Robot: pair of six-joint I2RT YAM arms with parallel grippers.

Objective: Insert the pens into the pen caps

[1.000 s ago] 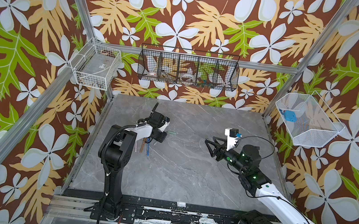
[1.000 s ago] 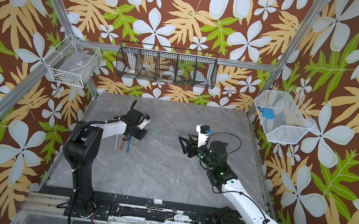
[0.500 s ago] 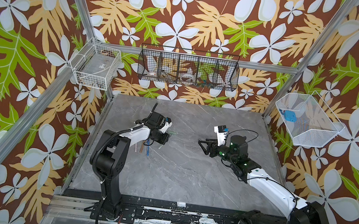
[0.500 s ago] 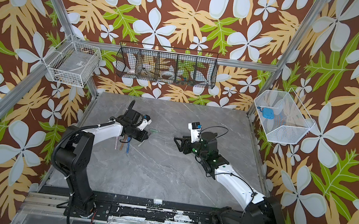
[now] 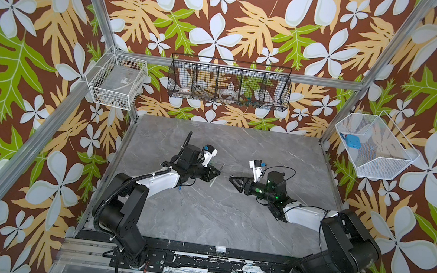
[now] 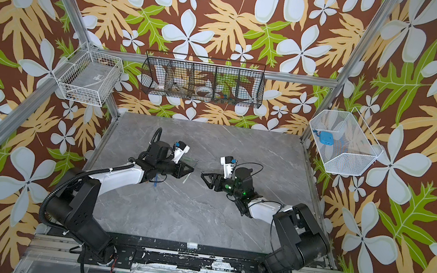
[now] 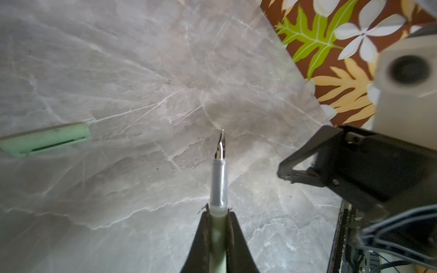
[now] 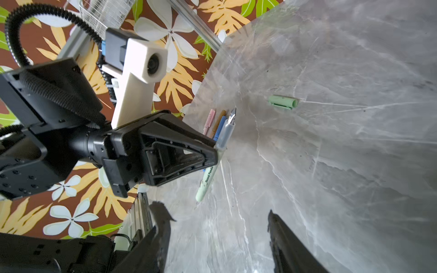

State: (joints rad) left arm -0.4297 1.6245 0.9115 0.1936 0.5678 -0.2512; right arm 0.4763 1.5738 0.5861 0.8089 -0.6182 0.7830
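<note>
My left gripper point(image 7: 218, 210) is shut on the light green pen point(image 7: 218, 179), whose metal nib sticks out past the fingers above the grey table. In both top views the same pen point(image 5: 213, 180) crosses the left gripper point(image 5: 217, 173) near the table's middle. The light green pen cap point(image 8: 282, 102) lies on the table beyond it, apart from both grippers. My right gripper point(image 8: 216, 210) is open and empty, and faces the left gripper point(image 8: 216, 151) across a short gap. Pink point(image 8: 209, 120), brown point(image 8: 218, 119) and blue point(image 8: 221, 125) pens lie side by side, partly hidden behind the left gripper.
The grey marble table point(image 5: 201, 220) is walled by patterned panels. A black wire basket point(image 5: 229, 86) hangs on the back wall, and white wire baskets hang at the left point(image 5: 116, 82) and right point(image 5: 374, 148). A blue pen end point(image 5: 179, 187) shows under the left arm.
The left gripper has carried the green pen rightwards toward the table's middle. The right gripper has swung leftwards to face it, so the gap between them is smaller.
</note>
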